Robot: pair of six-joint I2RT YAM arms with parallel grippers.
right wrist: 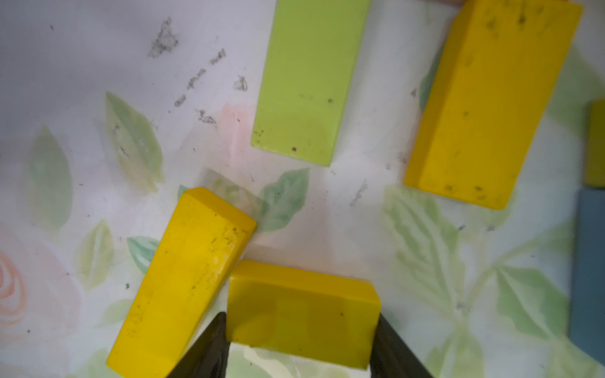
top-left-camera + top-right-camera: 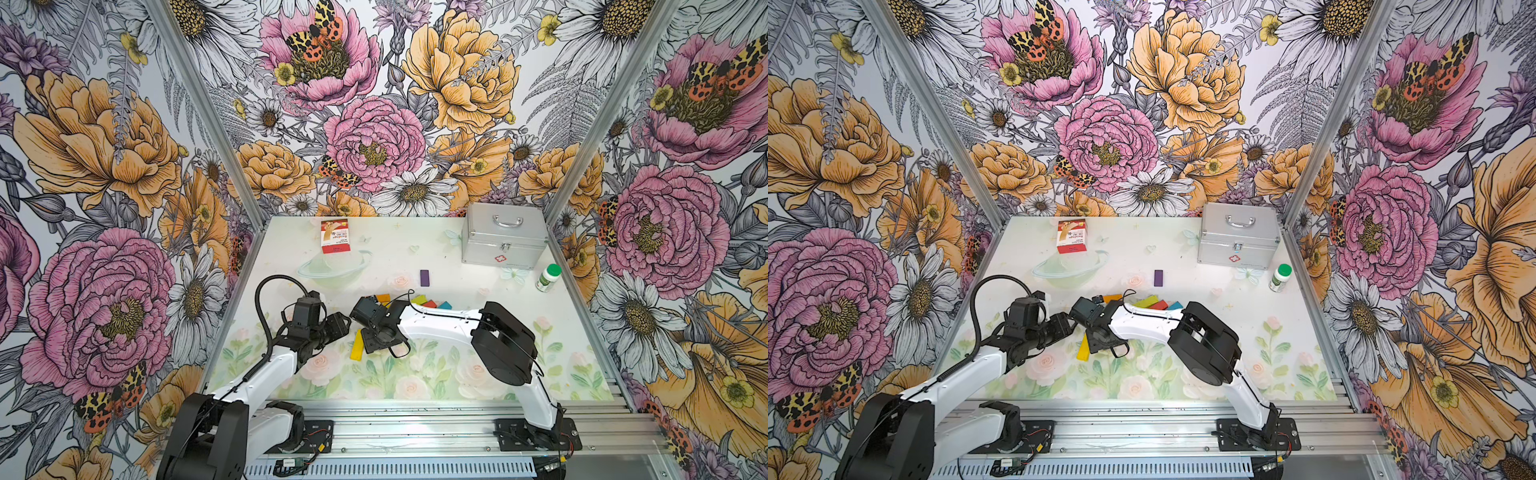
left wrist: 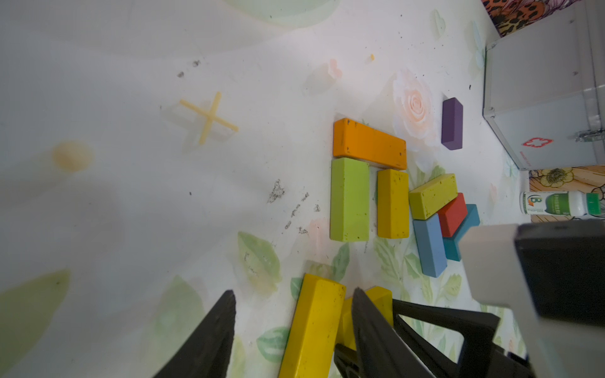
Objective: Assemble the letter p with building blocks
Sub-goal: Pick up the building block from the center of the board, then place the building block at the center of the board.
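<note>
Two jaws of your right gripper (image 1: 301, 319) pinch the short yellow block (image 1: 302, 294) by its ends, and its long axis sits crosswise to the green block (image 1: 307, 81) just ahead.

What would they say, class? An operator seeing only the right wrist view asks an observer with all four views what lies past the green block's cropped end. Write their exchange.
Observer: An orange block lies crosswise at the ends of the green block and a yellow block.
Operator: My right hand grips a short yellow block. Any blocks outside my view?
Observer: A purple block lies alone, toward the silver first-aid case.
Operator: And the left hand?
Observer: The left hand is open, near the long yellow block.
</note>
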